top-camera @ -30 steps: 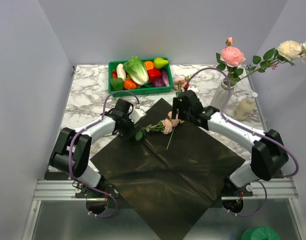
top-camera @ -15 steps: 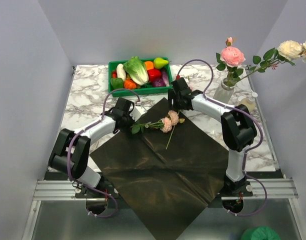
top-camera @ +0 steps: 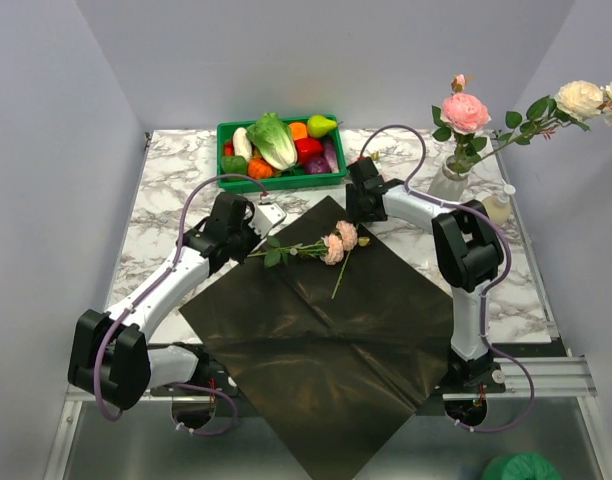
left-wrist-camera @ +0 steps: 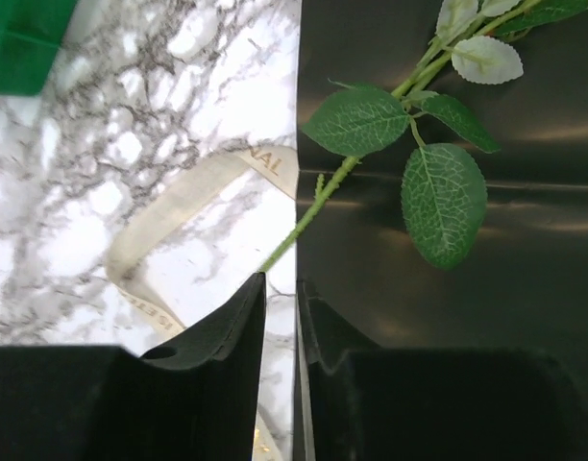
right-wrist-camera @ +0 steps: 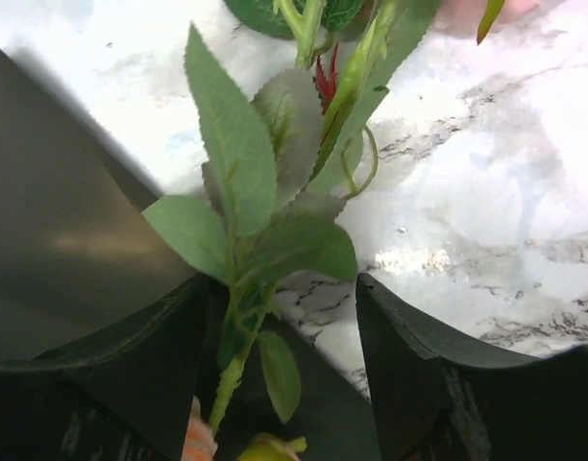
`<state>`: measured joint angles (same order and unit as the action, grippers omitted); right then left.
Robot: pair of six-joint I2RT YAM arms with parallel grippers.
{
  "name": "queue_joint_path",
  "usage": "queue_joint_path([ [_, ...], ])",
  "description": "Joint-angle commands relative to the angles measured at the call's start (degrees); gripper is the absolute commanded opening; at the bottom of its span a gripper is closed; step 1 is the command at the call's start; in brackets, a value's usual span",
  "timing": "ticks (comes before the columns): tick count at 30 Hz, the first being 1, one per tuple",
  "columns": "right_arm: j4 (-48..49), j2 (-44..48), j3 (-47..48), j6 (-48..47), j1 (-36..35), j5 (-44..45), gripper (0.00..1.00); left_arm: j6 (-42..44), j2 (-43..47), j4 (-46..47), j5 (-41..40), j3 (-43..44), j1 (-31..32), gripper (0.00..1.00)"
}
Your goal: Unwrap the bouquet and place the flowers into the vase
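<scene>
Fingers (left-wrist-camera: 227,331) of the left gripper (left-wrist-camera: 281,280) are narrow with a thin slit between them. The bare end of a flower stem (left-wrist-camera: 308,216) runs right up to the tips; clamped or only touching, cannot tell. That stem crosses the left edge of the wrapping paper (left-wrist-camera: 467,288), with its leaves on the paper and its end over the bare marble table (left-wrist-camera: 208,86) inside the loop of the cream ribbon. On the right gripper (right-wrist-camera: 281,280) the fingers (right-wrist-camera: 409,365) are wide apart, with a leafy sprig (right-wrist-camera: 246,192) between them, against one finger, clear of the other, not squeezed. From the top view the paper lies flat as a dark diamond, its near corner reaching past the table's near edge by the arm bases. The stem's pink blooms (top-camera: 339,240) sit near the paper's far corner, between the two grippers. The right gripper is at that far corner, where paper meets marble. At the back, left of centre, is a green tray (top-camera: 281,183) of toy vegetables. At back right the white vase (top-camera: 448,185) stands upright, holding a pink rose (top-camera: 466,112) and a cream bloom (top-camera: 581,98) that leans out to the right. A beige bottle (top-camera: 496,207) is just beside the vase on its right.
</scene>
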<state>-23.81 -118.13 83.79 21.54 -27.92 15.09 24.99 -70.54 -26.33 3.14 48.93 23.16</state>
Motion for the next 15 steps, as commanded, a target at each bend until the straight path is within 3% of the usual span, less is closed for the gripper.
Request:
queue_joint_path([
  [1, -1.15, -2.98, 2.78, -0.45, 0.06, -1.21, 0.64, 0.23, 0.66, -2.24, 0.29, -1.29, 0.05, 0.35],
  [3, -0.97, -3.25, 2.87, -0.27, 0.06, -1.03, 0.58, 0.32, 1.63, -2.85, 0.03, -1.64, -0.13, 0.39],
  [6, 0.52, -2.64, 1.65, -0.18, 0.06, -1.03, 0.38, 0.41, 3.83, -3.47, -0.06, -2.43, -0.74, 0.4],
  [7, 1.39, -1.94, 1.29, -0.01, 0.06, -0.59, 0.22, 0.41, 4.79, -3.73, -0.06, -2.87, -1.01, 0.4],
  [10, 2.63, -0.62, 0.5, 0.52, -0.03, -0.33, 0.03, 0.41, 6.9, -4.26, 0.03, -4.27, -2.24, 0.4],
  [15, 4.82, 4.56, -1.08, 0.79, -0.38, 0.9, 0.01, 0.76, 9.54, -5.14, 0.73, -6.39, -4.35, 0.4],
])
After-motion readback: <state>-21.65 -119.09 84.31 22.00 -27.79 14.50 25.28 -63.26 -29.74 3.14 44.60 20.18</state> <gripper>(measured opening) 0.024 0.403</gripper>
